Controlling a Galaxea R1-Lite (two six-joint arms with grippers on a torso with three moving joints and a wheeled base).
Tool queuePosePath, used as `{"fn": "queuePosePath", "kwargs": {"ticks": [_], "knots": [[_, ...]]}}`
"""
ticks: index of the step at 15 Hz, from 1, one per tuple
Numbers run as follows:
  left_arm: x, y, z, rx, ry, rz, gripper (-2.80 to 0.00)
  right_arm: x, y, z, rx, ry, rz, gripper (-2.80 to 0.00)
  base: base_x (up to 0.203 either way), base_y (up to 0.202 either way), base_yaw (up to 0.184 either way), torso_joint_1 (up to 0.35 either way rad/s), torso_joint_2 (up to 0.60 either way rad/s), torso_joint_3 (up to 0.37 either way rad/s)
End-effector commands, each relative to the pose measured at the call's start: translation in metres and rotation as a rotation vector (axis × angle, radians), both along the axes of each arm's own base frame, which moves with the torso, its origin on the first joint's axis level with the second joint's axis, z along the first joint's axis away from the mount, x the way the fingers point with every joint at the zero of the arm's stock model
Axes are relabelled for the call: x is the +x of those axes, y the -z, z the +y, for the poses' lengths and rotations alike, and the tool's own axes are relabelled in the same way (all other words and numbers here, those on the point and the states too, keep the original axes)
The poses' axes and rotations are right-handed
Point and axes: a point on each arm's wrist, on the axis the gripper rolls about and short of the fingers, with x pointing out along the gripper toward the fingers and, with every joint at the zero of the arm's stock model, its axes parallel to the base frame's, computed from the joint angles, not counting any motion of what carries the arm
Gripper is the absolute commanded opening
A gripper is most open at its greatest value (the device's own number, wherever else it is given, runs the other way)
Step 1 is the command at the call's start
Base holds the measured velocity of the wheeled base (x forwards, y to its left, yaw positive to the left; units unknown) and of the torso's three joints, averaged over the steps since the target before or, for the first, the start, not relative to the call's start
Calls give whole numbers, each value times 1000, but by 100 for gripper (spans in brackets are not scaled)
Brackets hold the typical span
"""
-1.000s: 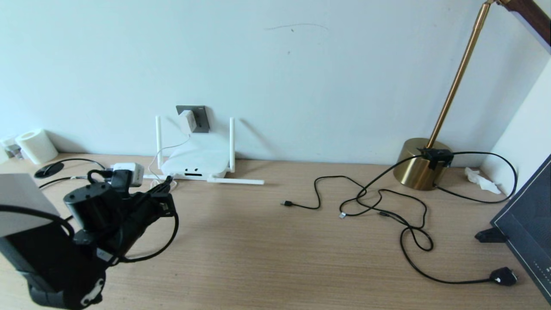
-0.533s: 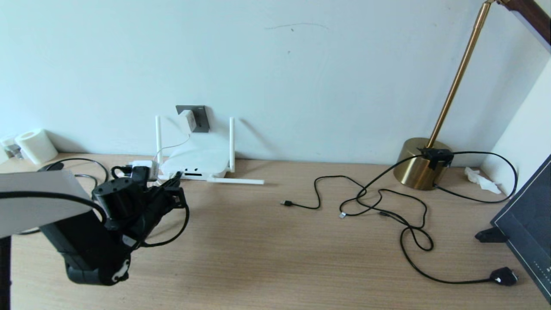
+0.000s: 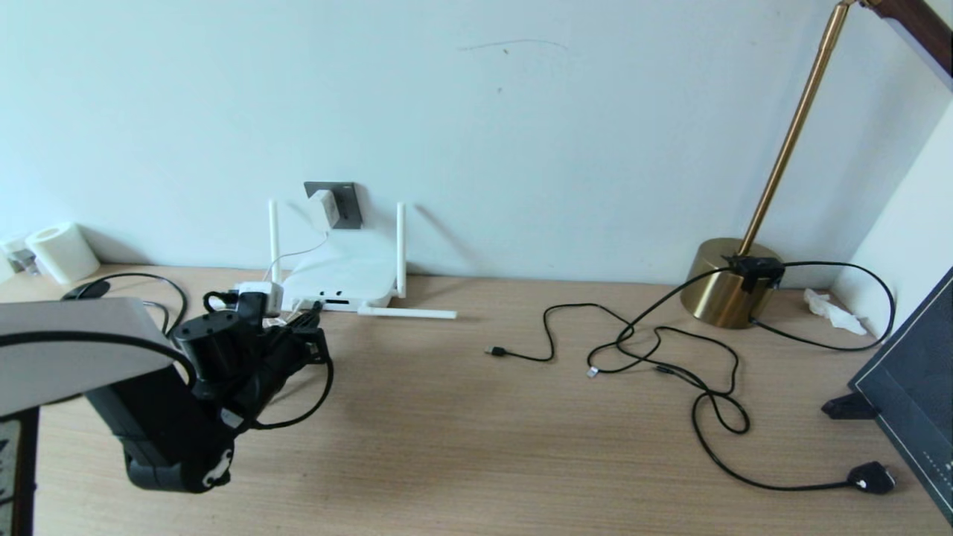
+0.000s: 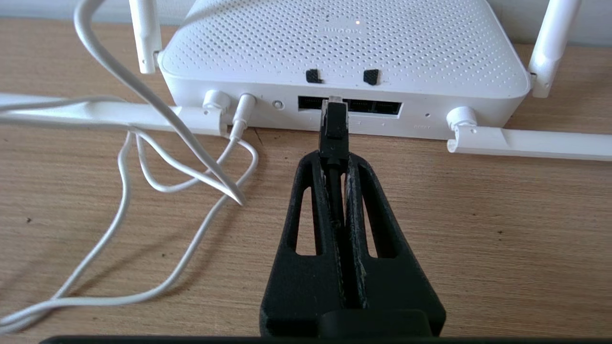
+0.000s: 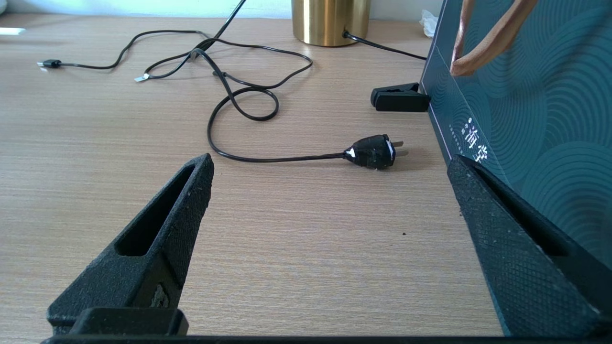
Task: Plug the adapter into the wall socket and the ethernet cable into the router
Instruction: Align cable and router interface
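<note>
At lower left of the head view, the left gripper (image 3: 311, 327) pinches the ethernet cable (image 4: 333, 125) with its plug tip at the router (image 4: 344, 57) port row, the adapter (image 3: 324, 206) sits in the wall socket (image 3: 342, 202), while the right gripper (image 5: 330, 229) rests spread wide above the desk (image 5: 296, 239).

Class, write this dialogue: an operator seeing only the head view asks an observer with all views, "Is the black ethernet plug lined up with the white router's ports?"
Observer: Yes. The left claw is shut on the thick black ethernet cable's plug, whose tip meets the dark port row of the flat white plastic router.
Operator: Is router power connected?
Observer: A thin white cord sits in the round jack beside the ports.
Operator: And the right claw?
Observer: The right claw is open and empty, low over the wooden desk.
</note>
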Motion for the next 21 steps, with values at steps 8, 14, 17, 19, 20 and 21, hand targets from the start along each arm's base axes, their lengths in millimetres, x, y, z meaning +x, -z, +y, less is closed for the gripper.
{"fn": "queuePosePath", "kwargs": {"ticks": [8, 14, 17, 19, 20, 21], "knots": [[-3, 1, -2, -30, 5, 7, -280, 1, 3, 0, 0, 0, 10, 0, 0, 0, 0, 0, 0, 0], [0, 1, -1, -34, 2, -2, -280, 1, 3, 0, 0, 0, 10, 0, 0, 0, 0, 0, 0, 0], [3, -1, 0, -36, 0, -13, -280, 1, 3, 0, 0, 0, 10, 0, 0, 0, 0, 0, 0, 0], [3, 1, 0, -36, -1, -9, -280, 1, 3, 0, 0, 0, 10, 0, 0, 0, 0, 0, 0, 0], [4, 3, 0, -35, 1, -3, -280, 1, 3, 0, 0, 0, 10, 0, 0, 0, 0, 0, 0, 0], [5, 4, 0, -36, 3, -3, -280, 1, 3, 0, 0, 0, 10, 0, 0, 0, 0, 0, 0, 0]]}}
